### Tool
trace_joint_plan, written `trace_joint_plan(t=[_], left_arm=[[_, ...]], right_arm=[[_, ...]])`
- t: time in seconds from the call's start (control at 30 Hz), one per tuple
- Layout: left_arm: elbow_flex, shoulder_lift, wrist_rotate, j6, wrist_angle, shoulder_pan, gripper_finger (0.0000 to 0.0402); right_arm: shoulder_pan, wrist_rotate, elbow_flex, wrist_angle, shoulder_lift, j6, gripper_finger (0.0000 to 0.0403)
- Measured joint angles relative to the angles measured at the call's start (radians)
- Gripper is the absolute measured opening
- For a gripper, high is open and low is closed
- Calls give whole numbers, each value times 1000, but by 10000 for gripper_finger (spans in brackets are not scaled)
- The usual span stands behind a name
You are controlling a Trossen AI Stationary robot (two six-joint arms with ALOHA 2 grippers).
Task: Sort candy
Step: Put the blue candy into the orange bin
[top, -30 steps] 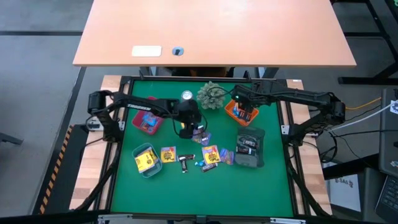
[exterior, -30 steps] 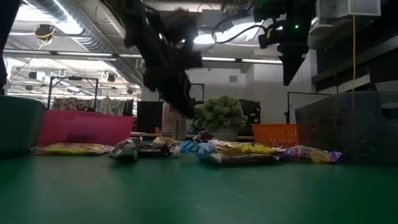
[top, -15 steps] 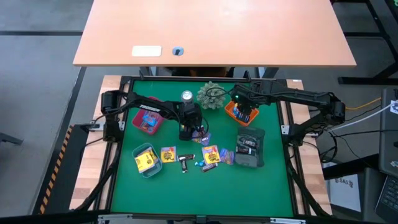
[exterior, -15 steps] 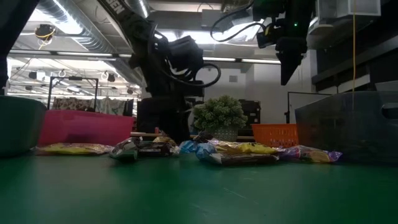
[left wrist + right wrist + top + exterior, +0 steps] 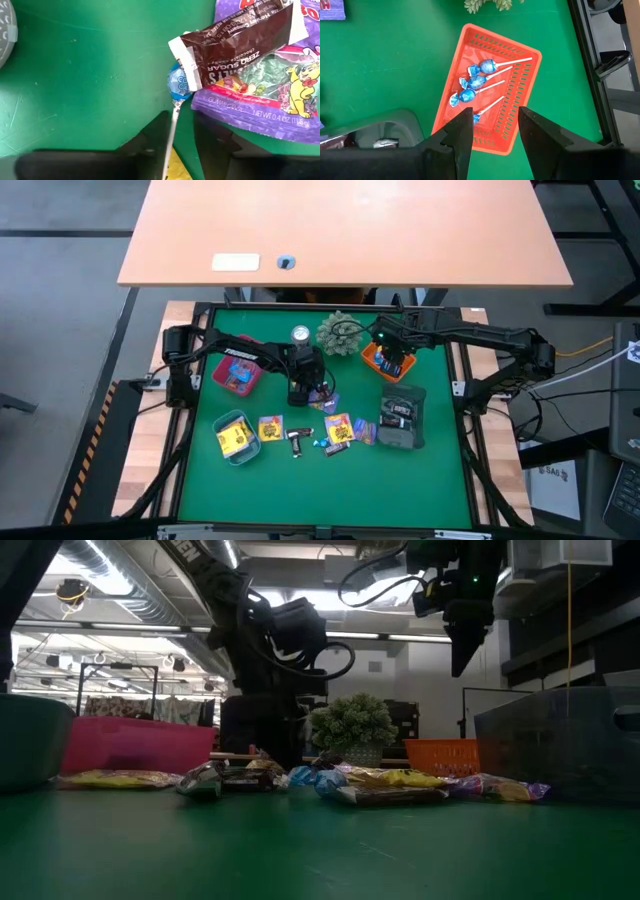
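Note:
A blue-wrapped lollipop (image 5: 179, 85) lies on the green mat, its head tucked under the end of a dark brown packet (image 5: 235, 45) that rests on a purple sweet bag (image 5: 260, 95). My left gripper (image 5: 181, 135) (image 5: 314, 392) is low over them, closing, fingers on either side of the white stick (image 5: 173, 115). My right gripper (image 5: 495, 125) (image 5: 390, 360) hangs open and empty above the orange basket (image 5: 520, 105), which holds several blue lollipops (image 5: 477, 80). More candy (image 5: 339, 427) lies in a row nearer the front. My left gripper comes at the lollipop slanting down from above, fingers lying along the stick. The stick (image 5: 171, 131) runs close along the inner edge of one finger (image 5: 156, 136), with a gap to the other; whether that finger touches it I cannot tell. The lollipop lies flat on the mat.
A pink tray (image 5: 238, 375) sits at the left, a grey-green tray (image 5: 235, 437) with yellow packets at the front left, and a dark grey tray (image 5: 402, 420) at the right. A silver can (image 5: 300, 334) and a green plant ball (image 5: 340, 332) stand at the back.
My left gripper has come down toward the candy near the mat's middle and is closing. The candy has not moved.

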Motion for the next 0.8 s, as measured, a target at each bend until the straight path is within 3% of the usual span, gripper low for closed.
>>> trace_joint_plan(t=[0.3, 0.57, 0.8], left_arm=[[0, 0, -7, -2, 0, 0, 6], [0, -3, -9, -39, 0, -5, 2], [-3, -52, -38, -90, -10, -11, 1]], right_arm=[[0, 0, 0, 0, 0, 0, 157], [0, -2, 0, 0, 0, 0, 157], [0, -66, 0, -3, 0, 0, 157]])
